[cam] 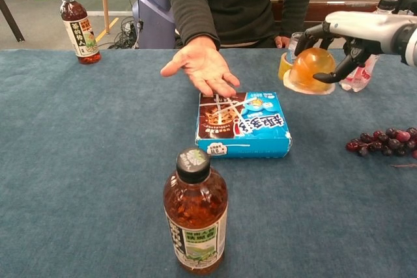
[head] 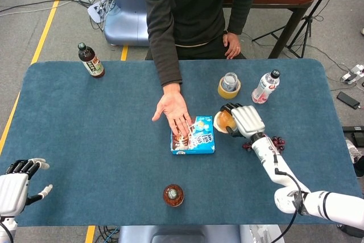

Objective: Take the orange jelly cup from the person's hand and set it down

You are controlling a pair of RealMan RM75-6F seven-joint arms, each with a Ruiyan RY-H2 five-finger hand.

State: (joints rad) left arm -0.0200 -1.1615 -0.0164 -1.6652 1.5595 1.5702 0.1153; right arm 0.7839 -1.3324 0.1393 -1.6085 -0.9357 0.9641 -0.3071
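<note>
My right hand (head: 245,119) (cam: 352,34) grips the orange jelly cup (head: 225,122) (cam: 310,69) from the side, holding it above the cloth to the right of the blue box. The person's hand (head: 173,111) (cam: 202,66) stays palm-up and empty over the box's far left corner. My left hand (head: 17,183) hovers open with fingers spread at the table's near left corner; only the head view shows it.
A blue snack box (head: 193,136) (cam: 242,124) lies mid-table. A tape roll (head: 228,87), a clear bottle (head: 265,86) and grapes (head: 276,141) (cam: 384,140) surround my right hand. A tea bottle (head: 173,194) (cam: 194,213) stands near the front edge; another (head: 91,61) (cam: 76,28) far left.
</note>
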